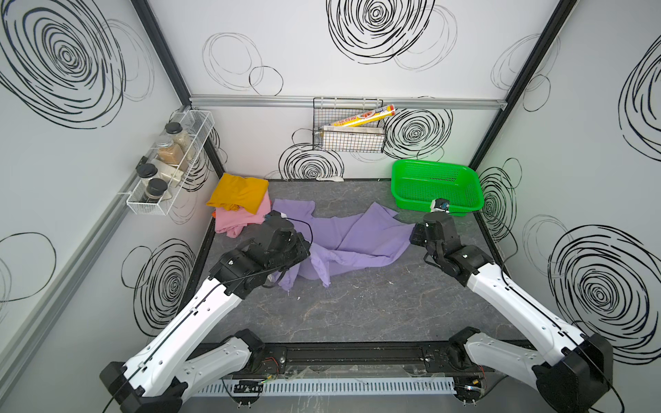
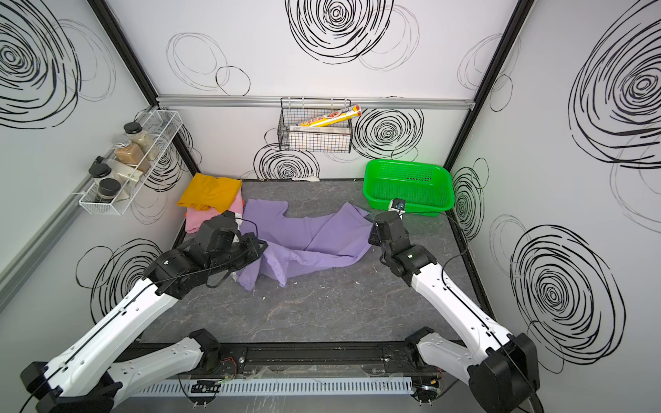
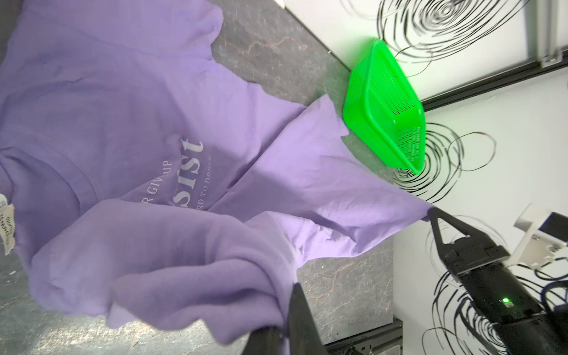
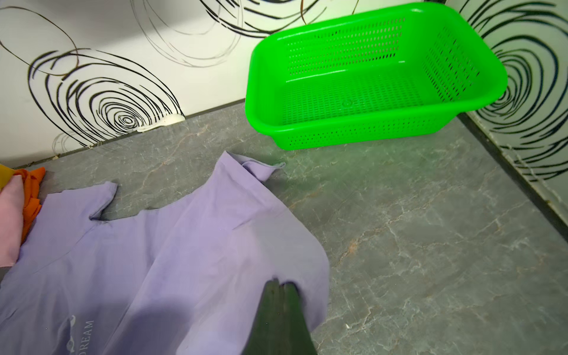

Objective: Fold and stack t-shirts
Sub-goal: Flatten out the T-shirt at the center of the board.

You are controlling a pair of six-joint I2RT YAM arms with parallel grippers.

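Note:
A lavender t-shirt (image 1: 357,236) with white chest lettering (image 3: 190,172) lies crumpled and partly lifted across the far middle of the table, seen in both top views. My left gripper (image 3: 292,295) is shut on a bunched fold at its left side. At the shirt's right edge my right gripper (image 4: 279,284) is shut on the cloth, holding it well off the table. A folded mustard-yellow t-shirt (image 1: 239,195) rests on a pink t-shirt (image 1: 238,220) at the far left corner. A bit of orange cloth (image 4: 30,190) shows beside that pile.
A green perforated basket (image 1: 436,186) stands empty at the far right corner, just beyond my right wrist. A wire rack with jars (image 1: 168,161) hangs on the left wall. On the back wall hangs a wire basket with boxed rolls (image 1: 350,128). Walls close three sides.

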